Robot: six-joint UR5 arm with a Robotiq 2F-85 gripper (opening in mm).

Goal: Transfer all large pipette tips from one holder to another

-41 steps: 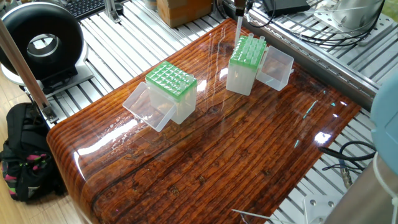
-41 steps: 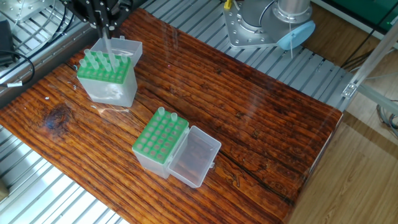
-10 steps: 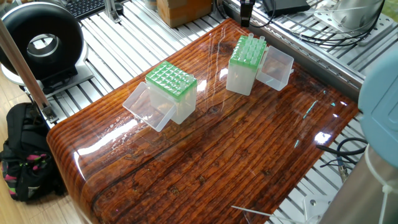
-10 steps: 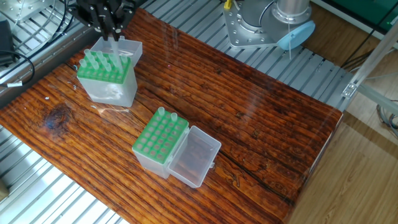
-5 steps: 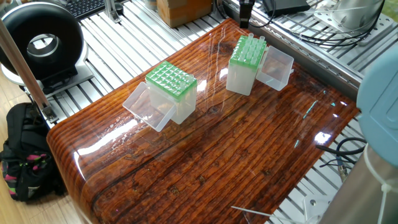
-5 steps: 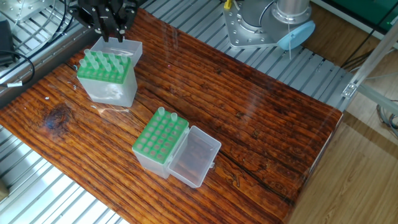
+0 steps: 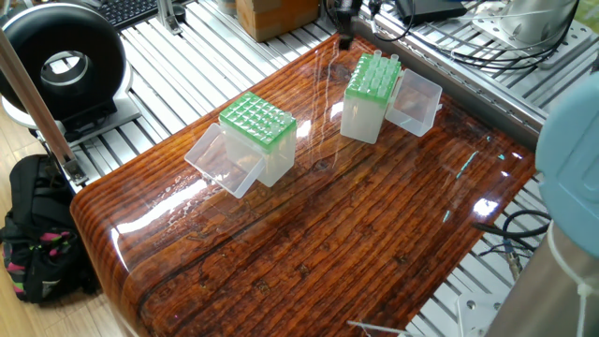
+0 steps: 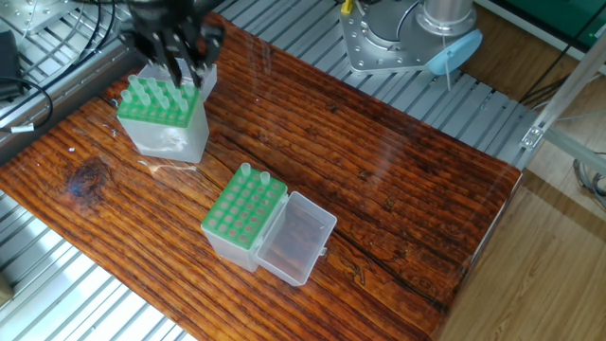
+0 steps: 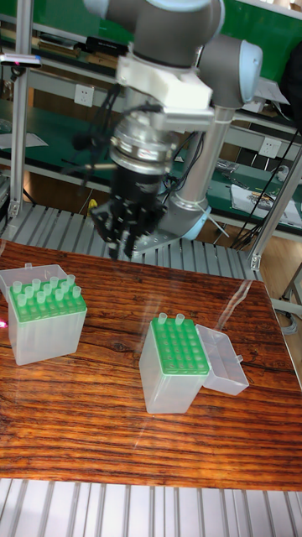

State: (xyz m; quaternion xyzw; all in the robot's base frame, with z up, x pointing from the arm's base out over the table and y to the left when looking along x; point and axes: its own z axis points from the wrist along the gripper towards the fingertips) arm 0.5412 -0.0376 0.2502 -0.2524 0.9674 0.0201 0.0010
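Two clear holders with green tops stand on the wooden table. The far holder [image 7: 370, 80] [image 8: 159, 99] [image 9: 42, 306] carries several large pipette tips [image 8: 151, 90] upright in its holes. Only two tips [image 8: 254, 173] [image 9: 170, 320] stand in the near holder [image 7: 257, 122] [image 8: 244, 210] [image 9: 176, 348], at its far edge. My gripper [image 7: 344, 37] [image 8: 185, 71] [image 9: 126, 243] hangs blurred above the far holder's inner side. Its fingers are partly open, with no tip between them.
Each holder has its clear lid hinged open beside it [image 7: 416, 103] [image 8: 298, 237]. A black round device [image 7: 61, 65] and a backpack [image 7: 37, 234] sit off the table's left end. The robot base [image 8: 417, 38] stands behind the table. A loose thin piece [image 7: 374, 326] lies near the front rail.
The gripper lowered a tip into the far holder and has now moved slightly toward the near holder, blurring in all views. Both holders stayed put.
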